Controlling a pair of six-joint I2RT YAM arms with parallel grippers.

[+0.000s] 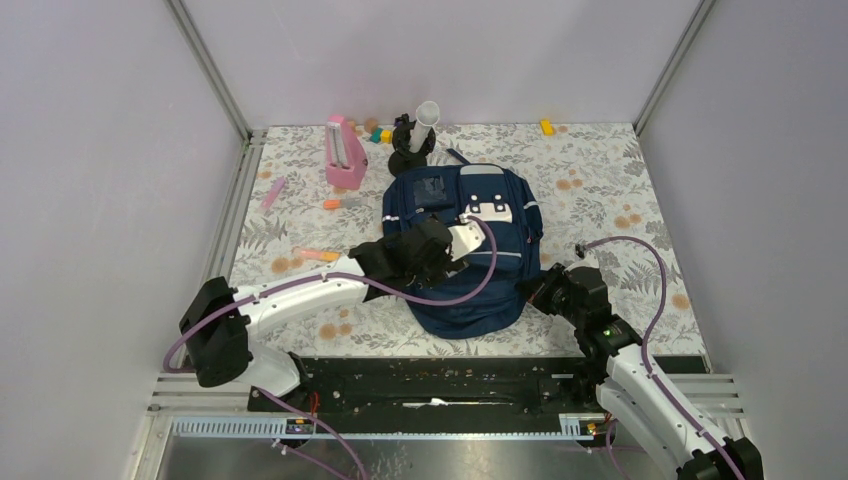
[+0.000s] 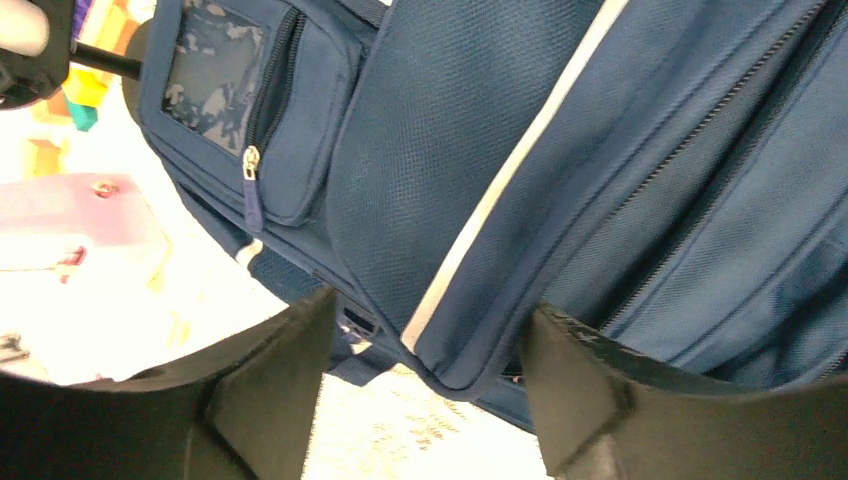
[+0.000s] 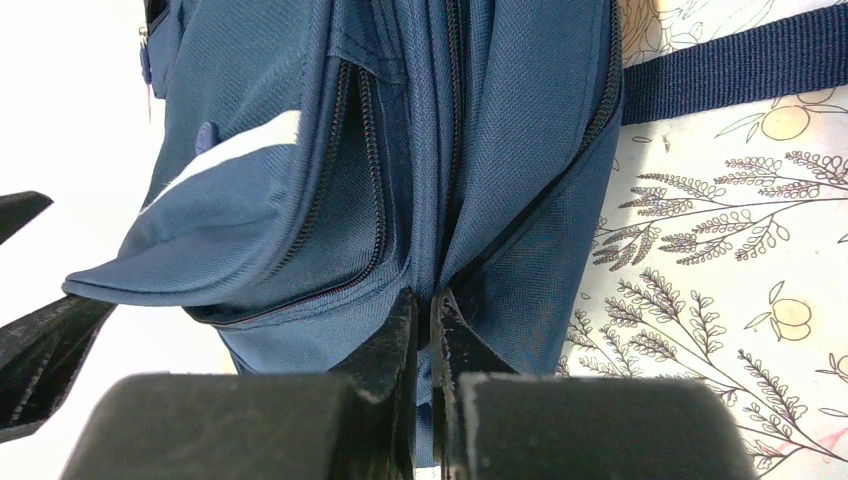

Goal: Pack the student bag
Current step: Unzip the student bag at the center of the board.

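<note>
The student bag (image 1: pixel 460 270) is a navy backpack lying flat mid-table, with white-grey patches and a thin light stripe. It fills the left wrist view (image 2: pixel 560 150) and the right wrist view (image 3: pixel 400 150). My left gripper (image 1: pixel 442 252) hovers over the bag's left middle. It is open (image 2: pixel 430 350), with a corner of the front flap between its fingers (image 2: pixel 270 390) and nothing gripped. My right gripper (image 1: pixel 537 290) is at the bag's near right edge. It is shut (image 3: pixel 425 310) on a fold of the bag's fabric beside a zipper.
A pink case (image 1: pixel 343 155), a white tube (image 1: pixel 427 112) on a black item (image 1: pixel 405 150) and small coloured blocks (image 1: pixel 380 133) stand behind the bag. A pink pen (image 1: pixel 273 192), orange pieces (image 1: pixel 320 255) and a yellow block (image 1: pixel 546 127) lie on the floral mat. Walls close both sides.
</note>
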